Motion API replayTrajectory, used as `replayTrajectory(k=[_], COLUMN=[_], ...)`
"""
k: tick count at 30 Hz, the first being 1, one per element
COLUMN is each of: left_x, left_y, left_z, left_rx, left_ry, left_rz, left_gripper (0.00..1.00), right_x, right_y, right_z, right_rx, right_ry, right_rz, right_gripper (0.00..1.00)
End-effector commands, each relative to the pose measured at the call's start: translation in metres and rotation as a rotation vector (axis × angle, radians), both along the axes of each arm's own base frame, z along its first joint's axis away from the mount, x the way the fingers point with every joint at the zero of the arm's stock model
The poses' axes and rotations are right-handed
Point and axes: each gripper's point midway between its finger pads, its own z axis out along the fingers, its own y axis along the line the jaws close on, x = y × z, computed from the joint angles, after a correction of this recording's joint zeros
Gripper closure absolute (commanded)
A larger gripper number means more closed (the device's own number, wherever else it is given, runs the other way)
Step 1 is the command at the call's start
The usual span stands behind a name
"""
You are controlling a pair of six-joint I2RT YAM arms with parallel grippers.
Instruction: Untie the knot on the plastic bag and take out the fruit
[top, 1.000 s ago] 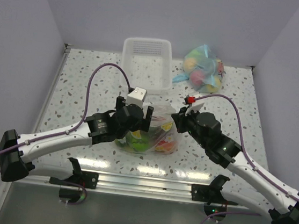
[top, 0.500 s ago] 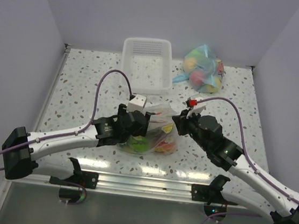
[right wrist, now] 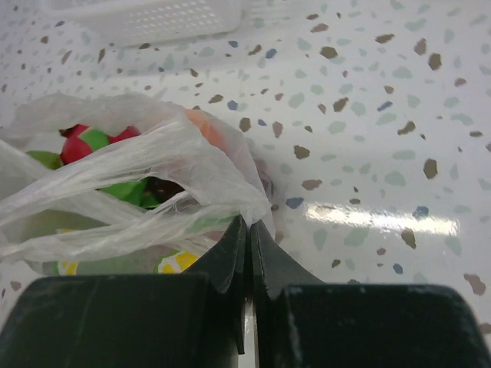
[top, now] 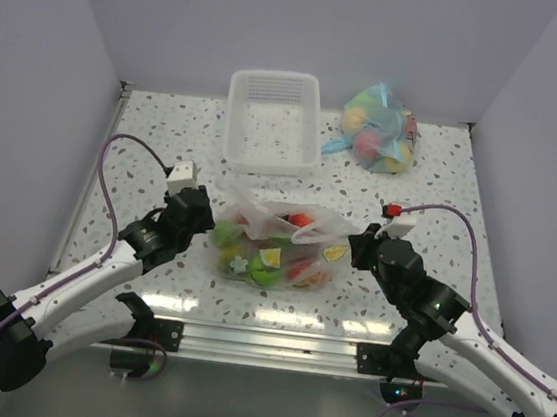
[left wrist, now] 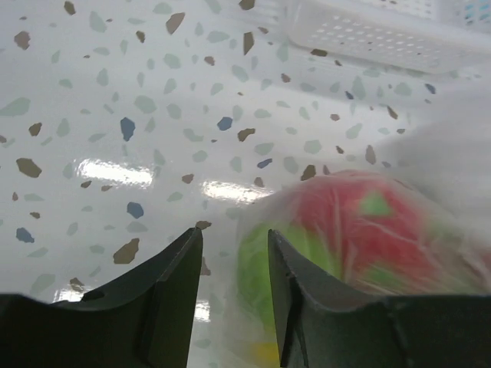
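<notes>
The clear plastic bag [top: 279, 244] lies stretched wide at mid-table, and fruit [top: 264, 270] shows through it: green, red, yellow and citrus slices. No tied knot shows; whitish handle strips [top: 301, 233] lie loose across its top. My left gripper [top: 202, 224] is at the bag's left end. In the left wrist view its jaws [left wrist: 234, 232] stand apart with bag film and a green fruit [left wrist: 257, 264] in the gap. My right gripper [top: 355, 250] is shut on the bag's right edge [right wrist: 253, 203], film pinched at the tips [right wrist: 248, 221]. Through the open folds red and green fruit [right wrist: 84, 142] shows.
A white perforated basket [top: 272, 117] stands at the back centre, just behind the bag. A blue-tinted bag of pastel fruit [top: 378, 127] lies at the back right. Speckled tabletop [top: 143, 163] stretches to the left and right of the clear bag.
Both arms have drawn apart. The left gripper left the bag's top, swung out to its left end and narrowed its jaws. The right pulled right, spreading the bag wider and flatter.
</notes>
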Motion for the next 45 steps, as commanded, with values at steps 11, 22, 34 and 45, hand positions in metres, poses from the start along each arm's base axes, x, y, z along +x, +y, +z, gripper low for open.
replayTrajectory(k=[11, 22, 34, 45], left_x=[-0.020, -0.041, -0.040, 0.008], left_y=[-0.008, -0.076, -0.143, -0.134], left_z=[-0.002, 0.110, 0.101, 0.085], left_rx=[-0.147, -0.336, -0.143, -0.038], left_ry=[0.066, 0.000, 0.121, 0.105], left_rz=[-0.134, -0.427, -0.366, -0.245], left_gripper=[0.57, 0.00, 0.00, 1.00], right_x=[-0.037, -0.021, -0.009, 0.003], right_y=[-0.040, -0.012, -0.013, -0.008], right_z=[-0.043, -0.016, -0.007, 0.010], right_rx=[0.022, -0.108, -0.191, -0.175], right_ry=[0.144, 0.131, 0.124, 0.068], right_rz=[-0.087, 0.045, 0.025, 0.002], right_gripper=[0.94, 1.00, 1.00, 1.00])
